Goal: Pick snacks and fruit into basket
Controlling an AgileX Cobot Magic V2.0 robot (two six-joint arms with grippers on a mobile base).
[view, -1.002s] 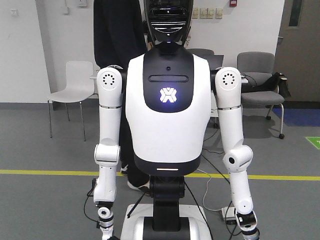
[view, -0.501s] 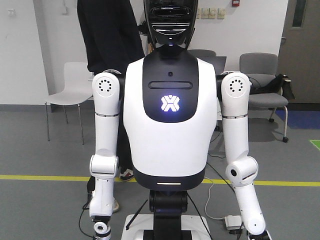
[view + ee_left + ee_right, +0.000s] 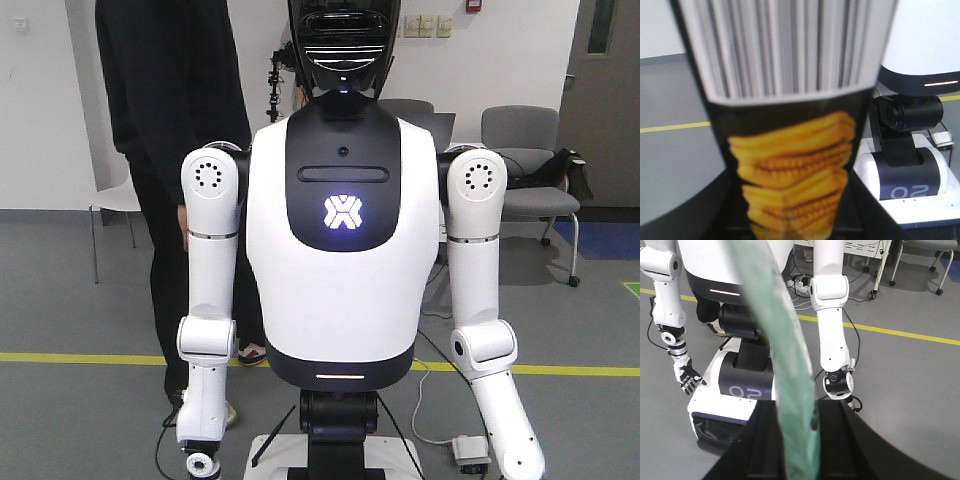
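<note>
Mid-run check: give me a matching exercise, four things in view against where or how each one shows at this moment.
Things:
1. biscuit-print pouch
2. teal pouch
3. humanoid robot
4. person in black

States:
A. stands behind the humanoid, beside one of its arms
B. seen edge-on, close to the right wrist camera
C. chest logo lit, facing the front camera
D. seen flat-on, filling the left wrist view

Pairs: 1-D, 2-B, 3-C, 4-A

Black pouch point(image 3: 790, 165): glossy printed film, smooth.
Teal pouch point(image 3: 790, 365): thin shiny plastic film, faintly see-through.
Humanoid shell point(image 3: 340, 280): smooth glossy white plastic.
Chest panel point(image 3: 342, 150): shiny black plastic.
Floor point(image 3: 900, 380): matt grey, smooth.
Chair point(image 3: 515, 125), upper right: grey cloth padding.
</note>
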